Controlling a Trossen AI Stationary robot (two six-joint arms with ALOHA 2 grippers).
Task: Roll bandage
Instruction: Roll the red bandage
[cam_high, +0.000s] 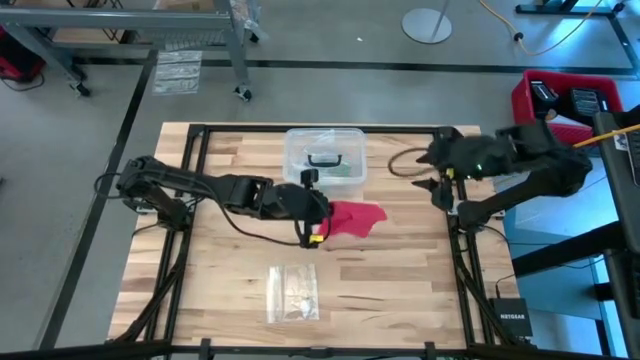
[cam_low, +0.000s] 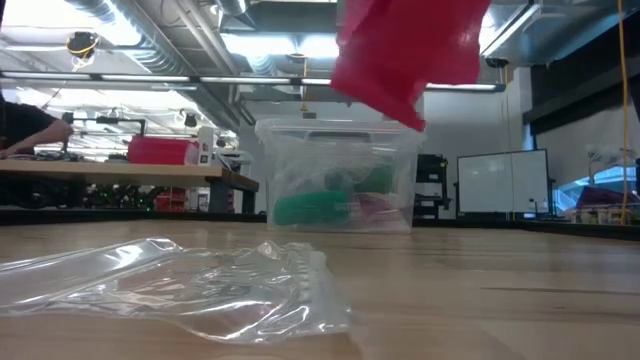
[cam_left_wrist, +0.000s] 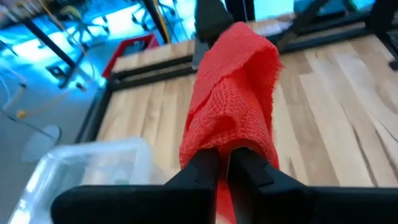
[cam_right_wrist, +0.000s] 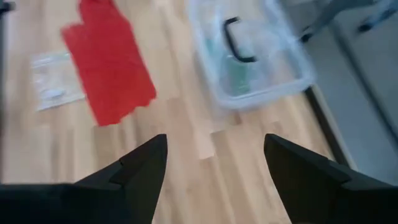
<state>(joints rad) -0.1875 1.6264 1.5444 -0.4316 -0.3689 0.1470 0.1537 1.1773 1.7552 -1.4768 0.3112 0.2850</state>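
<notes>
Left end effector (cam_high: 318, 222) at tabletop (cam_high: 400, 290) centre, pinching the red bandage (cam_high: 352, 219), which hangs clear of the wood. Clear box (cam_high: 324, 155) at 12 o'clock of it, plastic bag (cam_high: 292, 293) at 6 o'clock. Right end effector (cam_high: 437, 187) spread, at 3 o'clock.

clear plastic box (cam_high: 323, 155), small plastic bag (cam_high: 292, 293)

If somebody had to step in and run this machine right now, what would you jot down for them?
Left gripper: shut on the bandage, held up off the table near its middle, in front of the clear box.
Right gripper: open, empty, moving over the table's right side.
Clear plastic bag: lying flat, nearer the front.
Done: bandage picked up.
Left: all the rolling; it hangs loose, unrolled.
</notes>
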